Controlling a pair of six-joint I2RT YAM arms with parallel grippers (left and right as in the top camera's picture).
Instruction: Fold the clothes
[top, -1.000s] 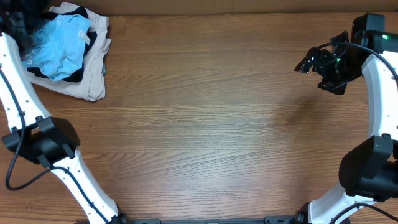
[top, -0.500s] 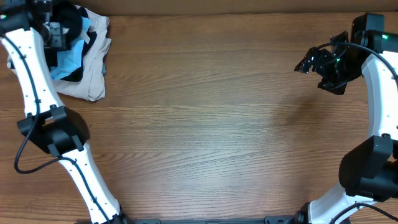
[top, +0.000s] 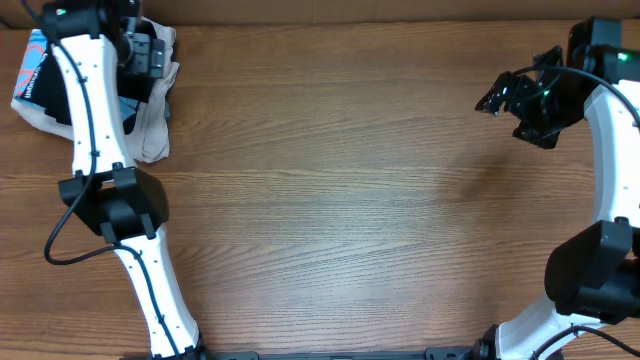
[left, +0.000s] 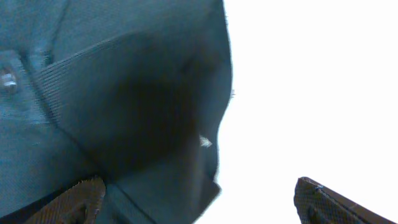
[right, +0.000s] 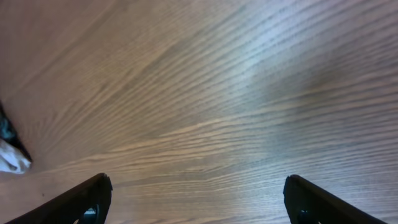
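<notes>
The clothes (top: 135, 100) show as dark folds in a pile at the table's far left corner, mostly hidden under my left arm. My left gripper (top: 150, 50) hovers over that pile. In the left wrist view, dark fabric (left: 112, 106) with a ribbed band and a small button fills the left half, right behind the left finger (left: 81, 196). That gripper (left: 199, 193) is open wide and grips nothing. My right gripper (top: 515, 82) hangs open above bare wood at the far right, with only table between its fingers (right: 196, 186).
A light blue printed garment (top: 35, 70) and a beige garment (top: 150, 135) lie in the same pile; a corner of it shows in the right wrist view (right: 9, 155). The wooden table (top: 350, 190) stretches between the two arms.
My left gripper has gone from shut to wide open, and the left arm has swung right across the pile. The blue garment now shows left of the arm. The right arm has not moved.
</notes>
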